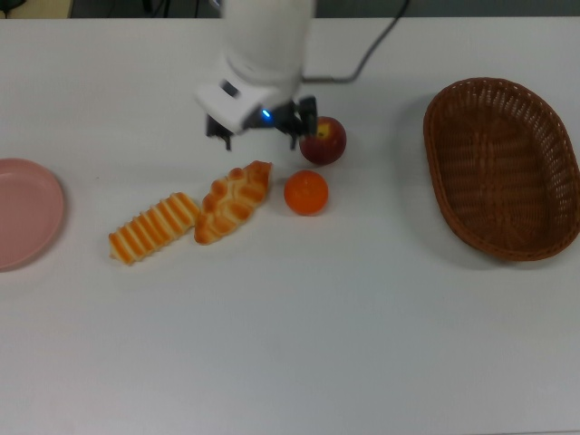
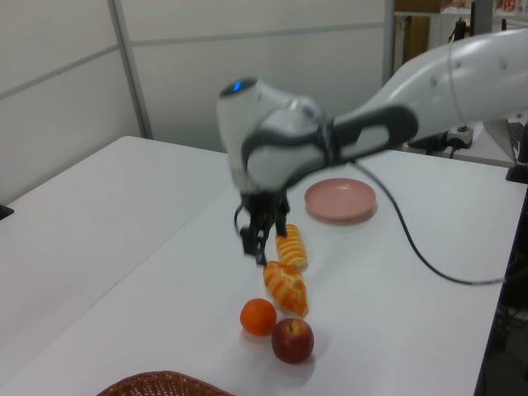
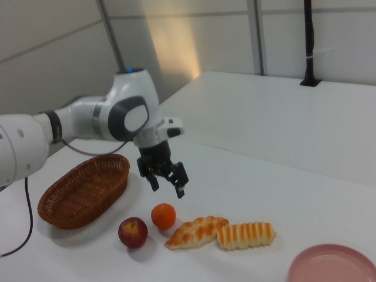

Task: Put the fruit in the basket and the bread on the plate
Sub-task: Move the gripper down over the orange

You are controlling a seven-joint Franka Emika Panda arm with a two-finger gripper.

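My gripper [image 1: 260,139] [image 2: 256,252] [image 3: 168,188] hangs open and empty above the table, just behind the braided loaf [image 1: 234,202] [image 2: 285,286] [image 3: 196,231] in the top view. The dark red apple [image 1: 324,140] [image 3: 133,231] lies beside the finger on the right there. The orange [image 1: 305,192] [image 3: 163,216] lies just in front of the apple. The ridged loaf [image 1: 154,227] [image 2: 290,245] touches the braided loaf's left end. The pink plate [image 1: 27,213] [image 2: 340,198] lies empty at the top view's left edge. The empty wicker basket [image 1: 503,168] [image 3: 82,191] stands at the top view's right.
The arm [image 2: 396,124] reaches in over the table's far edge in the top view, trailing a black cable [image 2: 412,247]. A second white table [image 2: 91,206] stands right up against this one on the left view's left. A wall with panels stands behind.
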